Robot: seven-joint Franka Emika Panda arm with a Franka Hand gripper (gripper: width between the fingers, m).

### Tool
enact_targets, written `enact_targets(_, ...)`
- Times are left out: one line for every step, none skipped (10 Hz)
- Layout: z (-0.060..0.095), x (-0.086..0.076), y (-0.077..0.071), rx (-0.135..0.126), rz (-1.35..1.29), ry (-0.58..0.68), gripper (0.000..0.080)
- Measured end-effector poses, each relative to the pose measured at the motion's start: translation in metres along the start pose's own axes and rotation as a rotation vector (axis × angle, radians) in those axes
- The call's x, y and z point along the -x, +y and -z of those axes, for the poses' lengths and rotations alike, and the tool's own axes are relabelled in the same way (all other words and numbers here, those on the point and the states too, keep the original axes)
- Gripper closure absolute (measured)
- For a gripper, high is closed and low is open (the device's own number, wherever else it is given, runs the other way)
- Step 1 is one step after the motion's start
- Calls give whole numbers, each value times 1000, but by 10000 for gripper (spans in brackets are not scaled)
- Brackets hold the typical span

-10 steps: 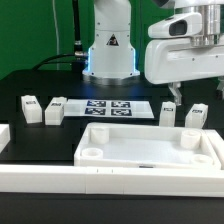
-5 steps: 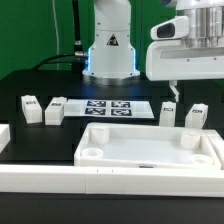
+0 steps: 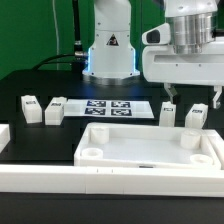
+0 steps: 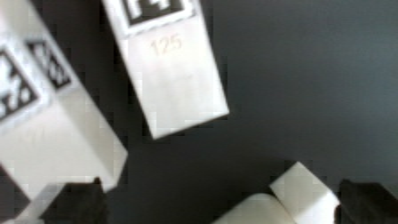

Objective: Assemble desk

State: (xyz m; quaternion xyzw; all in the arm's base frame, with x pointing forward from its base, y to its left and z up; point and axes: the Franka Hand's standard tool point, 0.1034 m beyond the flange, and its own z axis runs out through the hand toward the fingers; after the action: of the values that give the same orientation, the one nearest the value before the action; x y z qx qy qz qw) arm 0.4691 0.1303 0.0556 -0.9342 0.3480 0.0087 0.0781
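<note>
The white tray-like tabletop (image 3: 150, 157) lies near the table's front. Two white block legs (image 3: 31, 107) (image 3: 55, 110) stand toward the exterior view's left, and two more (image 3: 168, 112) (image 3: 195, 117) toward its right. My gripper (image 3: 193, 96) hangs open above the right pair, touching nothing. In the wrist view a tagged leg (image 4: 178, 70) lies on the black table. A corner of another white leg (image 4: 294, 195) shows between my open gripper's (image 4: 217, 205) dark fingertips (image 4: 71, 200), close to one of them. A further tagged white surface (image 4: 45, 120) fills one edge; I cannot tell what it is.
The marker board (image 3: 110, 108) lies between the two leg pairs, in front of the robot base (image 3: 108, 55). A long white border rail (image 3: 100, 185) runs along the front edge, and another rail (image 3: 3, 135) sits at the exterior view's left.
The arm has shifted slightly toward the exterior view's left above the right pair of legs. The jaws stay open. No part has moved.
</note>
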Motion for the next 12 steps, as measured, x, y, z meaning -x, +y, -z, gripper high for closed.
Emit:
enact_targets(0,-1,2,2,2,-9,151)
enact_targets(-1,0,2,2,4,-10,151)
enact_targets(-6,-3,4,10,61,-20,151)
enact_targets(-10,-7,10,25,137,-64,151)
enact_targets(-10,-9,11,45,169,-131,151)
enact_targets(-10,-10,6,52,219,-178,151)
enact_targets(-11,-11,7,59,225,-232,151)
enact_targets(-11,-11,11,73,221,-285,151)
enact_targets(-10,-10,14,90,221,-363,151)
enact_targets(-10,-11,14,102,211,-421,151)
enact_targets(-10,-9,13,114,209,-472,151)
enact_targets(-10,-4,17,140,201,-567,151)
